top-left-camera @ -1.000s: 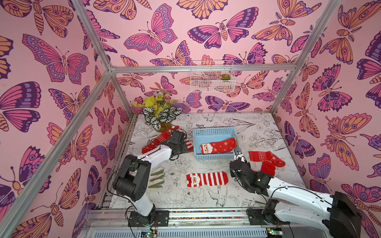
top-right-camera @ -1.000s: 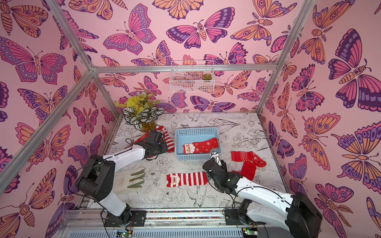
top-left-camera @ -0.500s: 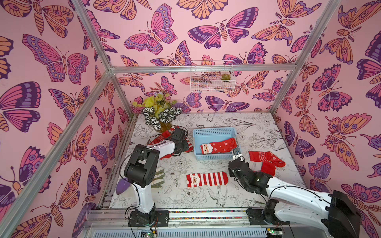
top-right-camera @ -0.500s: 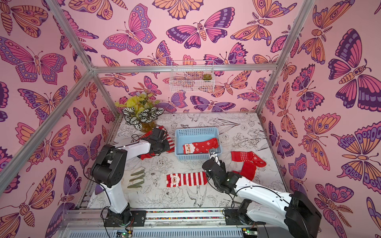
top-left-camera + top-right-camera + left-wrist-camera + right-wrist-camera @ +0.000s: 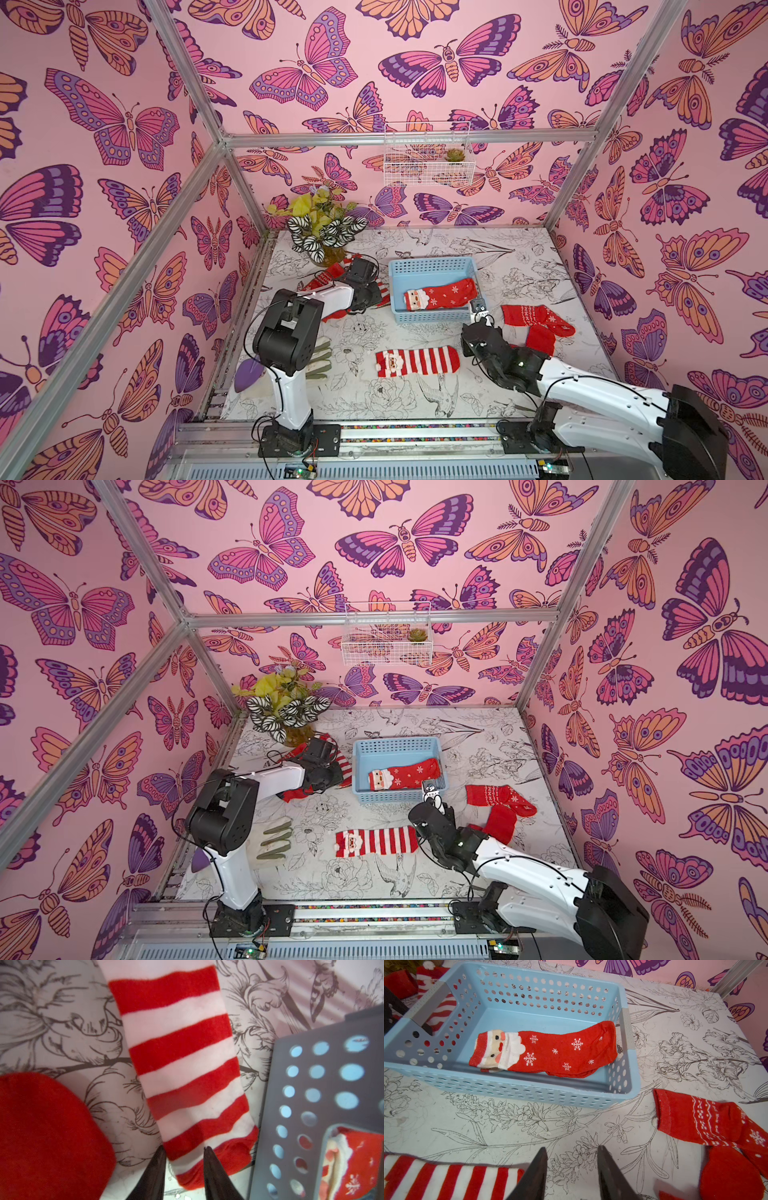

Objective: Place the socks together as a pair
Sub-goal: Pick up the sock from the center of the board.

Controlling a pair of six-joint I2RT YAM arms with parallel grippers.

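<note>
My left gripper (image 5: pixel 184 1147) is open, low over the table beside the blue basket (image 5: pixel 432 262). Its jaws straddle the end of a red-white striped sock (image 5: pixel 182 1059), which lies flat. A plain red sock (image 5: pixel 41 1126) lies beside it. In the basket lies a Santa-faced red sock with snowflakes (image 5: pixel 550 1053). A Santa-faced striped sock (image 5: pixel 417 361) lies at the front middle. My right gripper (image 5: pixel 572 1148) is open and empty over bare table, just past that sock's toe (image 5: pixel 517 1174). To its right lie a white-patterned red sock (image 5: pixel 699 1120) and a plain red sock (image 5: pixel 729 1174).
A cream glove with olive fingertips (image 5: pixel 320 359) lies by the left arm's base. A potted plant (image 5: pixel 324 237) stands in the back left corner, with another red sock (image 5: pixel 320 280) near it. A wire basket (image 5: pixel 428 160) hangs on the back wall.
The left arm's elbow has swung right and up, and its gripper has reached toward the basket over the striped sock with jaws narrowing. The right gripper's jaws have narrowed slightly.
</note>
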